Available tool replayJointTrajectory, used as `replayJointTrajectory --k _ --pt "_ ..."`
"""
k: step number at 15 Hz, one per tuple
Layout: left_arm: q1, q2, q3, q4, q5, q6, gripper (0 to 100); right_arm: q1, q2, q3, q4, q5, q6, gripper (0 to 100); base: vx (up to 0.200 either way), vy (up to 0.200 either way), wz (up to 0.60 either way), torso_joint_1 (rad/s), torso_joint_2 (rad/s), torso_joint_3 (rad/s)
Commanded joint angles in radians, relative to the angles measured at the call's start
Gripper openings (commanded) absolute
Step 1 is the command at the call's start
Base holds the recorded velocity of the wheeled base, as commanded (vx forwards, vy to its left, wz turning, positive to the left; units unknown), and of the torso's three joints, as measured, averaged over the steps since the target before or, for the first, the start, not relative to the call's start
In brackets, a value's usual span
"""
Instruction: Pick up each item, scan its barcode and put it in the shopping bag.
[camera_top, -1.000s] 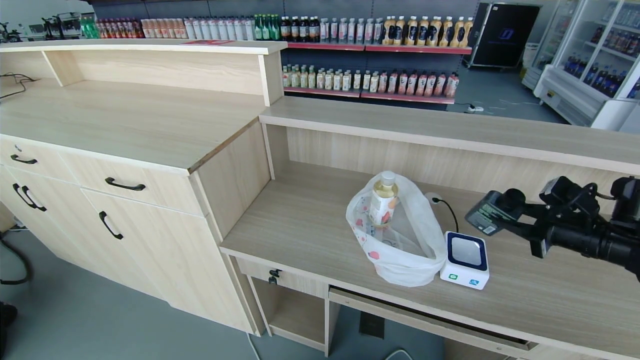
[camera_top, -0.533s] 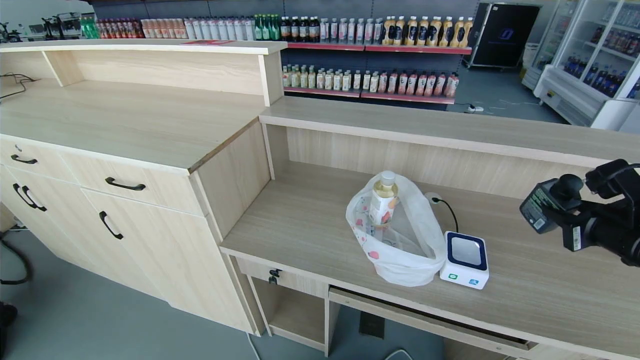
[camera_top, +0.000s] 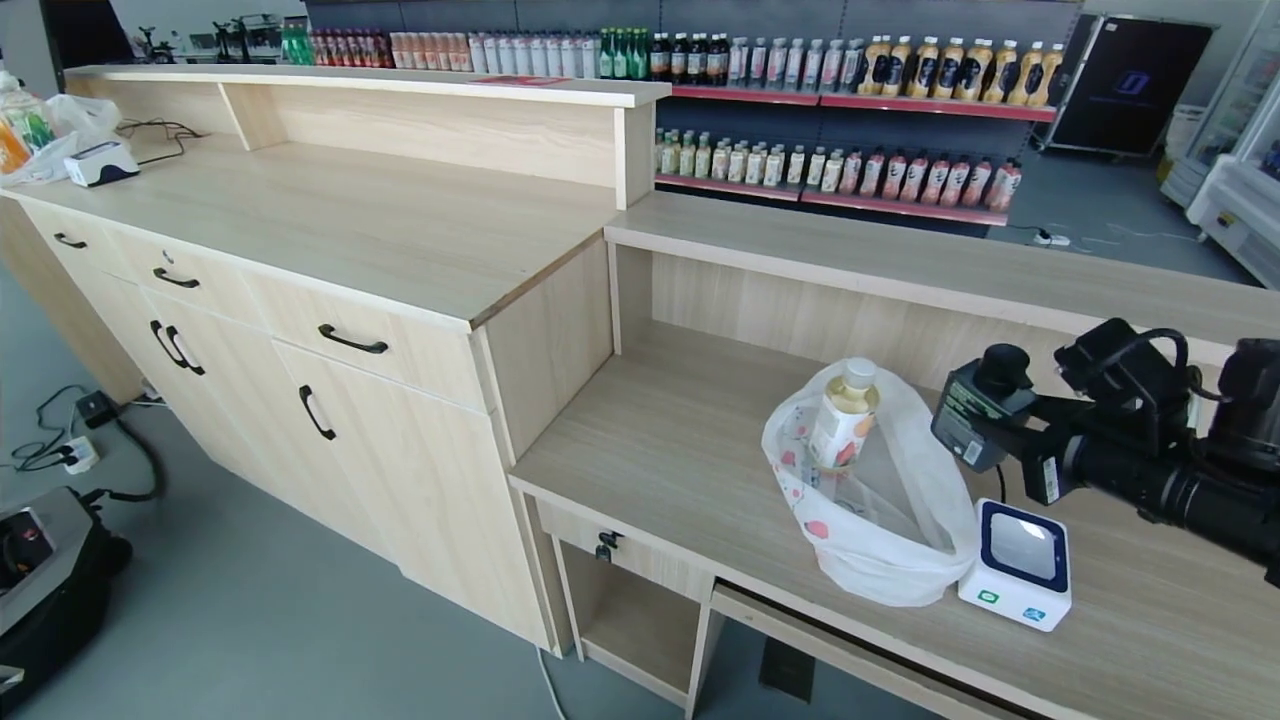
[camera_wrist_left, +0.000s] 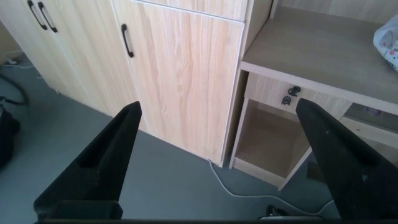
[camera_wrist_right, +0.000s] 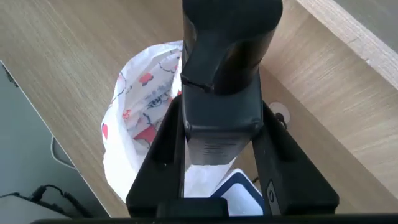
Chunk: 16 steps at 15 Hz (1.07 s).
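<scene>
At the checkout counter, your right gripper is clenched on a dark, black-capped bottle, held in the air above the gap between the shopping bag and the white scanner. Half a second ago that bottle hung well off to the right of the scanner. It has since swung back inward and now sits nearer the bag's open mouth than the scanner's lit window. The head camera has also turned, sliding the whole scene rightward, but bag and scanner have not moved on the counter. A pale tea bottle already stands upright inside the bag. Your left gripper is held high beside the cabinet door, fingers spread and empty, over the grey floor. The swing back reads as the scan pass ending and the drop beginning, though whether the barcode registered cannot be told. Next you need the bottle over the bag's mouth, clear of the tea bottle, before letting go.
</scene>
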Motion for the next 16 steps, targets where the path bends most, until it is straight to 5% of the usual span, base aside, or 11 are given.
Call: replayJointTrajectory --k 1,16 --pt "0.001 0.002 0.0 0.0 0.0 0.0 100 0.03 0.139 -0.004 -0.002 0.002 0.001 0 0.0 0.0 0.0 0.0 0.0 0.0" --pt "0.001 0.002 0.0 0.0 0.0 0.0 100 0.067 0.514 -0.008 -0.291 0.002 0.064 0 0.0 0.0 0.0 0.0 0.0 0.0"
